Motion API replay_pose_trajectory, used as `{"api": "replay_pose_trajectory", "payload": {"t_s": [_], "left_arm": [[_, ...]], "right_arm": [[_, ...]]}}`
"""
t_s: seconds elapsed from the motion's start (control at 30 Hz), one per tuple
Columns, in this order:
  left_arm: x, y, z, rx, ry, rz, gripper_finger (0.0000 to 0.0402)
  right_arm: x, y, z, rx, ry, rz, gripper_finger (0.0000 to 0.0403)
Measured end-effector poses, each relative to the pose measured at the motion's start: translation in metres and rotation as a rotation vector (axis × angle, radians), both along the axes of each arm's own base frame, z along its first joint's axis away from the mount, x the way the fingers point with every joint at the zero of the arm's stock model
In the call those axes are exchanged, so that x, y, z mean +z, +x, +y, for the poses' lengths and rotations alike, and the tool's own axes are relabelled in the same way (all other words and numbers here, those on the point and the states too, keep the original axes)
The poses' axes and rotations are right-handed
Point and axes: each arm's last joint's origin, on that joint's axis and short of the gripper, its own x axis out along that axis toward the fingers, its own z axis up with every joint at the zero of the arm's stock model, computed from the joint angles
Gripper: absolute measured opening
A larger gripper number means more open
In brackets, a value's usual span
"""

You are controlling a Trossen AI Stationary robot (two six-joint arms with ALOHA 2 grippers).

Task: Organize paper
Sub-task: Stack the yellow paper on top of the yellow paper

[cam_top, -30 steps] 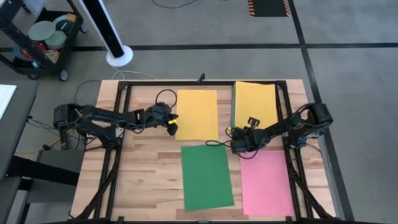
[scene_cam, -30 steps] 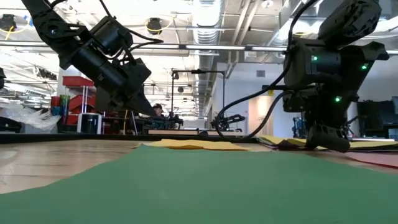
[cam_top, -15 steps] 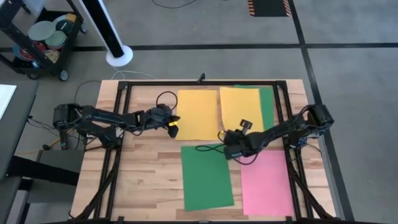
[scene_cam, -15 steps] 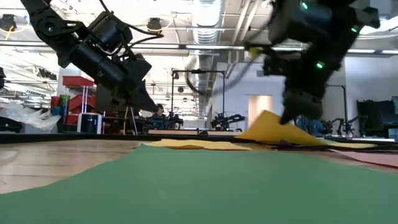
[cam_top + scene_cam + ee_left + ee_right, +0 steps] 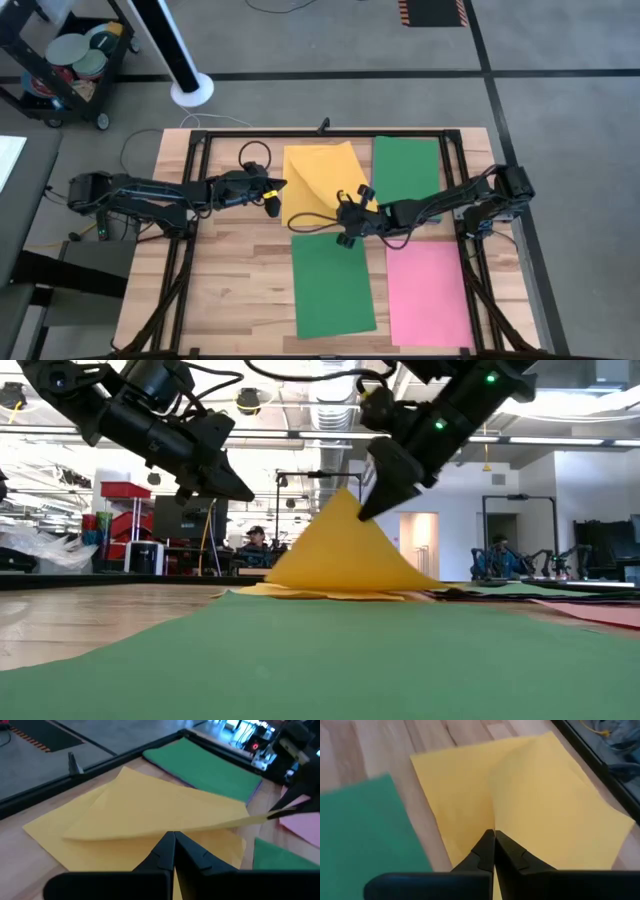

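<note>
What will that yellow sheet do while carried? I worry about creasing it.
Probably floppy: pinched at one corner by the right gripper, the yellow sheet tents and bows over the yellow one under it. It looks light, likely to drag and slide; a crease seems possible.

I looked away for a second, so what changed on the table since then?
The right gripper, shut on a yellow sheet, dragged it leftward off the far-right stack, uncovering the green sheet, onto the other yellow sheet. The left gripper, near green sheet and pink sheet stayed put.
</note>
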Motion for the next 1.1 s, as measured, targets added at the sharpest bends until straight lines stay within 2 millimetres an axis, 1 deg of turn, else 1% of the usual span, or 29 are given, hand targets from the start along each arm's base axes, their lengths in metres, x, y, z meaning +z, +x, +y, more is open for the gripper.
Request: {"api": "replay_pose_trajectory", "payload": {"t_s": [0.13, 0.3, 0.43, 0.5, 0.63, 0.8, 1.1], "left_arm": [[-0.006, -0.004, 0.000, 0.007, -0.014, 0.078, 0.0000], [-0.016, -0.007, 0.000, 0.042, -0.033, 0.167, 0.0000], [-0.019, -0.006, 0.000, 0.049, -0.040, 0.178, 0.0000], [-0.021, -0.005, 0.000, 0.052, -0.047, 0.185, 0.0000], [-0.021, -0.006, 0.000, 0.054, -0.052, 0.191, 0.0000], [-0.022, -0.006, 0.000, 0.054, -0.052, 0.195, 0.0000], [-0.024, -0.007, 0.000, 0.055, -0.058, 0.219, 0.0000]], "right_arm": [[-0.002, 0.007, -0.009, -0.006, 0.033, -0.042, 0.0000], [-0.019, 0.020, -0.015, 0.021, 0.084, -0.058, 0.0000], [-0.028, 0.035, -0.016, 0.026, 0.086, -0.047, 0.0000], [-0.026, 0.047, -0.017, 0.029, 0.090, -0.072, 0.0000], [-0.028, 0.065, -0.019, 0.041, 0.076, -0.063, 0.0000], [-0.030, 0.081, -0.022, 0.068, 0.096, -0.066, 0.0000], [-0.028, 0.084, -0.026, 0.054, 0.105, -0.076, 0.0000]]}}
